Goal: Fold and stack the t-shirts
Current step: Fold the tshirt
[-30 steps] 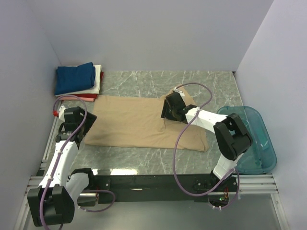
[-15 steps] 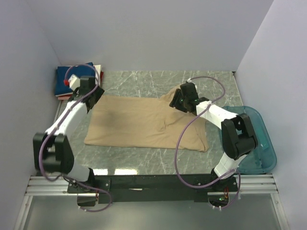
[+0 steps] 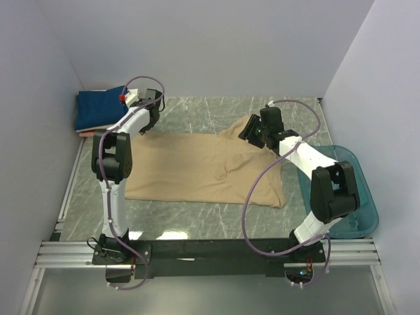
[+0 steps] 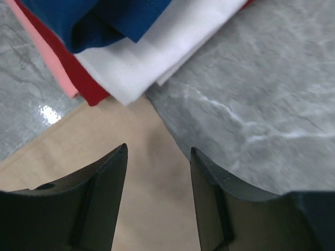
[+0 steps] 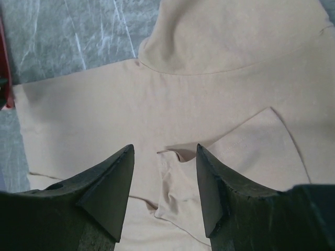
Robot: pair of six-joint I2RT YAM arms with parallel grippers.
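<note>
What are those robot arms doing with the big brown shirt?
Two robot arms are working on a tan shirt that lies spread out on the table. The left gripper hovers open over the shirt's far left corner, right beside the stack of folded shirts. The right gripper hovers open over the rumpled far right part. Neither is holding anything yet.

A teal translucent plastic tub (image 3: 366,200) sat at the right edge of the table (image 3: 197,115), close to the right wall. The table had a grey-green marbled top with pale veins. Plain pale lavender walls (image 3: 197,46) closed in the scene on the left, far and right sides. Aluminium rails (image 3: 364,251) ran along the near edge, with a black bar (image 3: 210,248) just beyond them.
</note>
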